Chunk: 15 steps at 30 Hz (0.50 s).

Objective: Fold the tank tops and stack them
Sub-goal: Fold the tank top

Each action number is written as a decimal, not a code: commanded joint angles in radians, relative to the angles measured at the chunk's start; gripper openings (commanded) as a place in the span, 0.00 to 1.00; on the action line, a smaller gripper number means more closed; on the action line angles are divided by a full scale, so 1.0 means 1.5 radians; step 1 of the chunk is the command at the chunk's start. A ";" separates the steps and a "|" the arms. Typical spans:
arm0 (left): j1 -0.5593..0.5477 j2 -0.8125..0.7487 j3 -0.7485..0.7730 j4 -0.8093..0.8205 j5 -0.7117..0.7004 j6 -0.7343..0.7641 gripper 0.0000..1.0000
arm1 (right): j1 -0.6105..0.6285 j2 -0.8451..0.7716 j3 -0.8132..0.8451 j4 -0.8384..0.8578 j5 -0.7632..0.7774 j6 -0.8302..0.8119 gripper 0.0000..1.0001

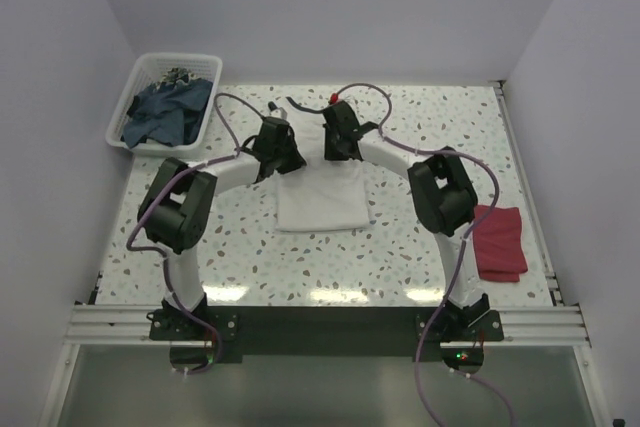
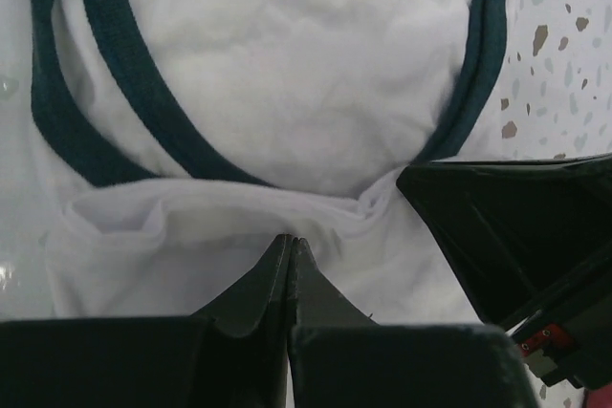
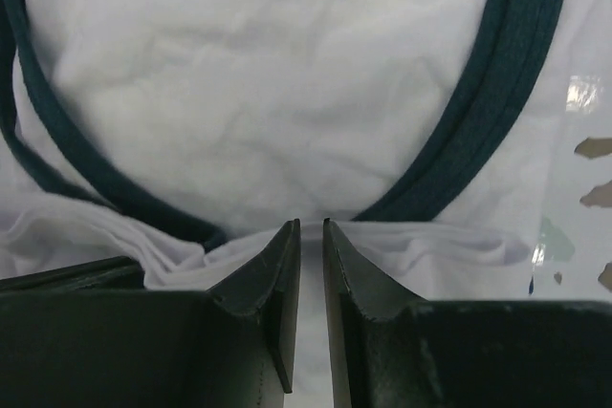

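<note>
**Mid-cloth grasp on the second top.** The white tank top (image 1: 322, 202) lies as a rough rectangle at the middle of the tabletop (image 1: 300, 272). Its navy trim (image 3: 497, 102) curves just ahead of both sets of fingers. The red tank top (image 1: 498, 242) rests folded near the right edge, well apart from the white one. A basket (image 1: 135, 97) holding dark blue cloth (image 1: 165, 112) stands at the far left corner.

**Step in hand (judged).** The cloth across the middle of the white top is being taken up for a fold. To do this well:
- Both grippers should hold the same layers before rising.
- They should lift level with each other and keep the cloth lightly taut between them.
- They should carry the cloth over, then lay it flat before letting go.
- Uneven height or a missed layer would probably skew the fold.

**Gripper state.** The left gripper (image 2: 289, 244) is clenched, its tips meeting on a raised pucker of white cloth, which it appears to pinch. The right gripper (image 3: 311, 228) shows a thin slit between its fingers above the cloth. Whether fabric sits in that slit cannot be told.

**Pose.** Both elbows are thrown outward toward the left and right edges. The forearms converge inward, and the grippers point down side by side at the top's middle, close to each other.
</note>
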<state>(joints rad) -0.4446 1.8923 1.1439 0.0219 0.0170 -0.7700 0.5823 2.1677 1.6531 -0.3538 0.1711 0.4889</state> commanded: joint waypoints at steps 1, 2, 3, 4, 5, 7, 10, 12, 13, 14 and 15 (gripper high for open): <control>0.026 0.046 0.065 0.044 0.031 0.005 0.03 | -0.014 0.028 0.066 -0.014 -0.007 -0.019 0.19; 0.029 0.059 0.068 0.044 0.031 0.004 0.04 | -0.017 0.035 0.076 -0.015 -0.011 -0.017 0.19; 0.032 0.063 0.070 0.043 0.028 0.006 0.05 | -0.022 0.039 0.077 -0.018 -0.015 -0.014 0.19; 0.033 0.067 0.070 0.042 0.025 0.006 0.06 | -0.024 0.038 0.075 -0.016 -0.016 -0.012 0.19; 0.035 0.070 0.069 0.040 0.022 0.006 0.08 | -0.025 0.037 0.066 -0.004 -0.017 -0.011 0.20; 0.037 0.080 0.067 0.032 0.014 0.005 0.08 | -0.025 0.040 0.065 -0.003 -0.017 -0.013 0.20; 0.037 0.083 0.056 0.023 -0.007 0.000 0.09 | -0.025 0.041 0.049 0.004 -0.016 -0.014 0.20; 0.037 0.079 0.043 0.015 -0.021 -0.010 0.10 | -0.025 0.038 0.026 0.013 -0.019 -0.010 0.20; 0.036 0.076 0.038 0.009 -0.032 -0.015 0.10 | -0.025 0.033 0.016 0.021 -0.019 -0.007 0.20; 0.035 0.067 0.030 0.008 -0.037 -0.022 0.10 | -0.024 0.029 -0.009 0.026 -0.019 -0.005 0.20; 0.034 0.059 0.004 0.017 -0.042 -0.033 0.10 | -0.024 0.022 -0.024 0.032 -0.020 0.002 0.20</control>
<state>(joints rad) -0.3946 2.0003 1.2079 0.0460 0.0196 -0.7860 0.5430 2.2314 1.6752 -0.3202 0.1604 0.4866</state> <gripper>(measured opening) 0.097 0.200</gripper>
